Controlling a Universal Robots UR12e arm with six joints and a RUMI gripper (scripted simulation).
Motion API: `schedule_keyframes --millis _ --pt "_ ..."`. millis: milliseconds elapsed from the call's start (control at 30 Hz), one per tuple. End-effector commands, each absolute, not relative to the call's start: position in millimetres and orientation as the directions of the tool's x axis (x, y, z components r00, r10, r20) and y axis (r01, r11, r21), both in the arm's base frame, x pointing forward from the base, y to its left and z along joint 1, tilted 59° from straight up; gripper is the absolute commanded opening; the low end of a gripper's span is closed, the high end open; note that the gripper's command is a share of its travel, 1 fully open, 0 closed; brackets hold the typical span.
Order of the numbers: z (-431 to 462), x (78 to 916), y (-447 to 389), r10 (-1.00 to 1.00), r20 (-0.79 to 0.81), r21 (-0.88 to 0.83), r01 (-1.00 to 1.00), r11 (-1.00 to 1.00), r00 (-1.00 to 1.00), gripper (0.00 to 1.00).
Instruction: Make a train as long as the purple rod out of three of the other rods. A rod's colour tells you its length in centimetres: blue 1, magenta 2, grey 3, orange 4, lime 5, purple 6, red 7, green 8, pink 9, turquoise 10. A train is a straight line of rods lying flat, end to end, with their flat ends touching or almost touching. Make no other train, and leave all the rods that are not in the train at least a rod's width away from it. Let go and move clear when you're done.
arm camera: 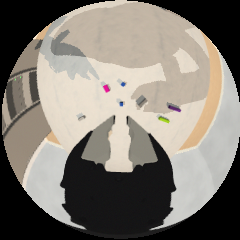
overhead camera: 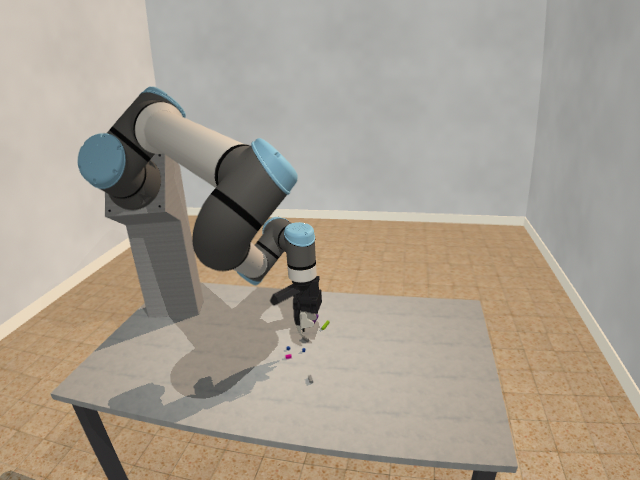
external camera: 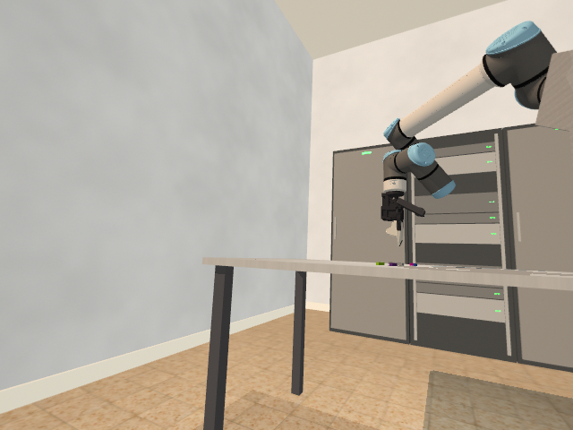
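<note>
My gripper [overhead camera: 305, 328] [external camera: 399, 238] [arm camera: 121, 116] hangs a little above the table [overhead camera: 413, 361], slightly open, with nothing between the fingers. In the wrist view a blue rod [arm camera: 120, 102] [overhead camera: 303, 349] lies just ahead of the fingertips, with a grey rod [arm camera: 141, 101] [overhead camera: 305, 339] to its right. Farther ahead lie a magenta rod [arm camera: 106, 88] [overhead camera: 288, 356] and a second blue rod [arm camera: 122, 83] [overhead camera: 287, 348]. The purple rod [arm camera: 173, 107] and a lime rod [arm camera: 163, 119] [overhead camera: 324, 324] lie side by side to the right. Another grey rod [arm camera: 81, 117] [overhead camera: 309, 379] lies apart on the left.
The arm's pedestal [overhead camera: 165, 258] stands at the table's back left corner. Grey cabinets [external camera: 462, 231] stand behind the table in the exterior view.
</note>
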State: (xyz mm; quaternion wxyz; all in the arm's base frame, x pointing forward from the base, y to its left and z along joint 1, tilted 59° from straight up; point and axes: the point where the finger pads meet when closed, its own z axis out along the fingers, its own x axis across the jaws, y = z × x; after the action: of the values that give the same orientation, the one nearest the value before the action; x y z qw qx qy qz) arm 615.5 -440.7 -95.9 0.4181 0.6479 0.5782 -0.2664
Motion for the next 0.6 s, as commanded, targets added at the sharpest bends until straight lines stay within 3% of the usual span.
schedule_keyframes --millis 0,100,133,567 --pt "-88.5 613.9 -428.5 0.527 -0.829 0.234 0.972 0.018 0.189 0.14" --pt "-88.1 613.8 -427.8 0.527 -0.829 0.234 0.972 0.018 0.189 0.14" --pt "-88.1 613.8 -427.8 0.527 -0.829 0.234 0.972 0.018 0.189 1.0" --pt "-88.1 613.8 -427.8 0.527 -0.829 0.234 0.972 0.018 0.189 1.0"
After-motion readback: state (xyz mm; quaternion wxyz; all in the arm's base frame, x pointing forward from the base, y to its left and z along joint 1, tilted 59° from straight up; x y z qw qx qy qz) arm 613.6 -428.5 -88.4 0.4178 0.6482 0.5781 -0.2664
